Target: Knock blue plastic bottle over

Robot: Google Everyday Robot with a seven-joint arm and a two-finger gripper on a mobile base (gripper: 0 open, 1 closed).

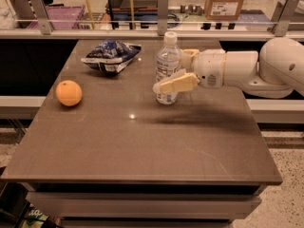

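The blue plastic bottle (166,63), clear with a white cap and a white-and-blue label, stands upright on the brown table (142,146), right of its centre at the back. My gripper (172,71) reaches in from the right at label height. It is open, with the near finger (174,84) across the front of the bottle and the far finger (189,56) behind it. The bottle sits between the two fingers. I cannot tell whether the fingers touch it.
An orange (69,92) lies at the table's left. A blue-and-white snack bag (110,56) lies at the back, left of the bottle. A railing (95,26) and shelves run behind the table. My white arm (247,68) spans the right edge.
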